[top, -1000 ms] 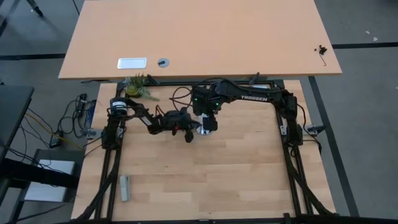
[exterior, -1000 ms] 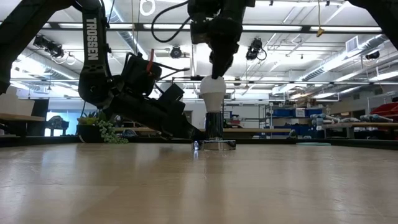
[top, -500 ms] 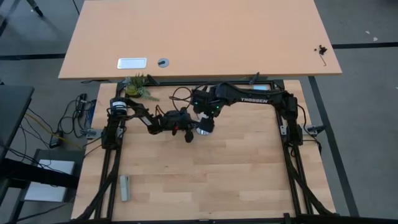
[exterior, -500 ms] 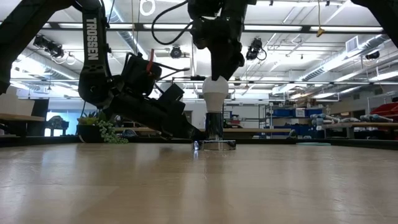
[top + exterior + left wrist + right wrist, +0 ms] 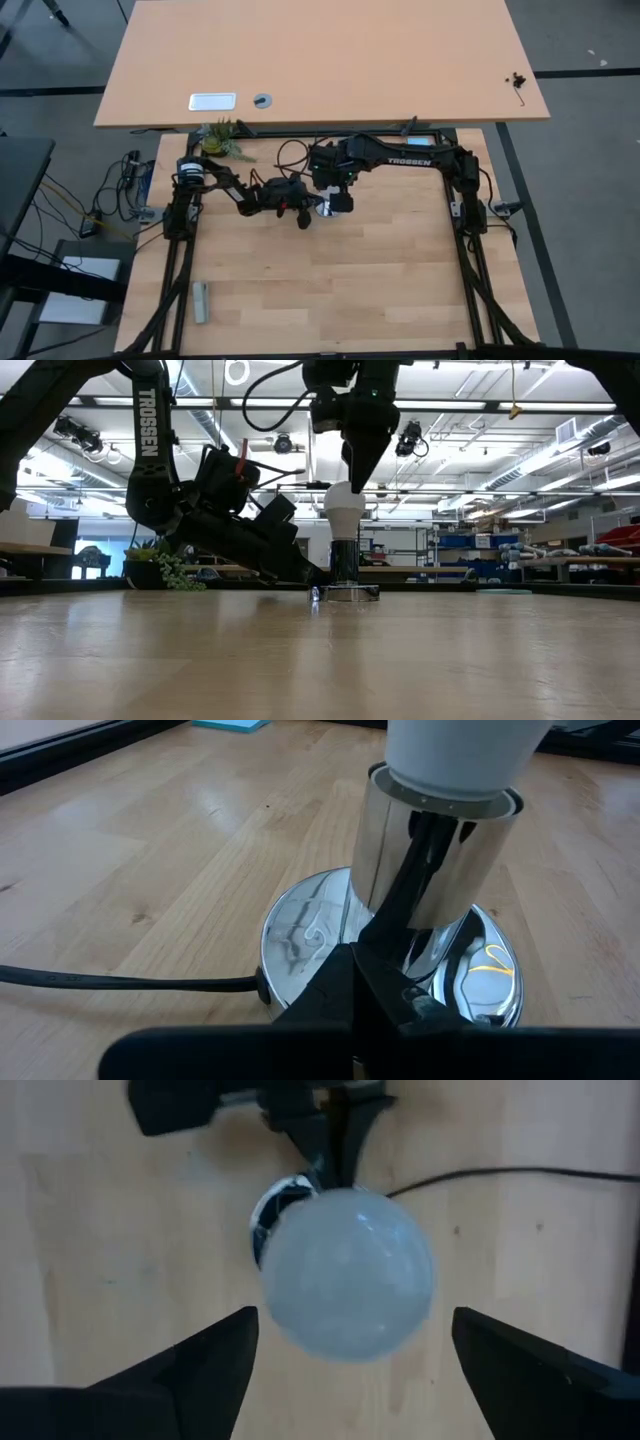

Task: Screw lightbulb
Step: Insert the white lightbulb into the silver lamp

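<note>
One lightbulb [image 5: 344, 509], one socket [image 5: 430, 920], two arms

The left gripper [image 5: 305, 211] blocks the socket's [image 5: 345, 573] left side and the right gripper [image 5: 357, 468] caps the bulb [image 5: 345, 510]; bare desk [image 5: 390, 270] lies elsewhere.

Our two black jointed arms, white TROSSEN lettering, green lights on right wrist, red trim and looping cables on left, blunt dark fingers [image 5: 200, 1370]

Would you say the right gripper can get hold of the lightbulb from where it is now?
Probably yes. The right gripper hangs open straight above the lightbulb, which stands in the socket, with nothing between them. The left gripper braces the socket's base lower down.
</note>
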{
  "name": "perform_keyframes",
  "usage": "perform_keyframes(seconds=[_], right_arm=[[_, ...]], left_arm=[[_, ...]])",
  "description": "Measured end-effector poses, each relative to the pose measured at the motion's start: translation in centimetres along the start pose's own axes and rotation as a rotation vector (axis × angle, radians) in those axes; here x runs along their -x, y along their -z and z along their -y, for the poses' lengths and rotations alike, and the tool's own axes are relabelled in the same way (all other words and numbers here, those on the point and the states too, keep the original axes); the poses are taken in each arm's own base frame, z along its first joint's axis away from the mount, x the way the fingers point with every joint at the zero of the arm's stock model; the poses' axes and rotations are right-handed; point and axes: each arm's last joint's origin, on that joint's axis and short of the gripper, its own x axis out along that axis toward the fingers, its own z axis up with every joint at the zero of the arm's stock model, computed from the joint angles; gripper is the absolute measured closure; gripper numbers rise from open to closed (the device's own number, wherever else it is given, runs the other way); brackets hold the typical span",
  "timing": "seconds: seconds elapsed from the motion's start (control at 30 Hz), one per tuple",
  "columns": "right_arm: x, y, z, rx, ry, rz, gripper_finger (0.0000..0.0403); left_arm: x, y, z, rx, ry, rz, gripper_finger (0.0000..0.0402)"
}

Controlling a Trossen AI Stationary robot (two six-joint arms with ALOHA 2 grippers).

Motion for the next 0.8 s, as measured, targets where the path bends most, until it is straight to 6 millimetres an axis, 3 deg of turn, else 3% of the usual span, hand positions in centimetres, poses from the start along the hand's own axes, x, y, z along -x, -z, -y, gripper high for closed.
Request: perform_keyframes(seconds=[0.5, 0.67, 0.8], right_arm=[[-0.1, -0.5, 0.67, 0.008, -0.082, 0.07, 0.0077], [-0.72, -0.65, 0.73, -0.038, -0.064, 0.082, 0.0113], [-0.66, -0.55, 0.73, -0.209, -0.056, 0.069, 0.0158]], left_arm=[[0.0, 0.0, -0.02, 0.0, 0.0, 0.0, 0.0401], [0.0, 0.01, -0.02, 0.0, -0.001, 0.0, 0.0401], [0.0, 0.0, -0.02, 0.0, -0.001, 0.0, 0.0401]])
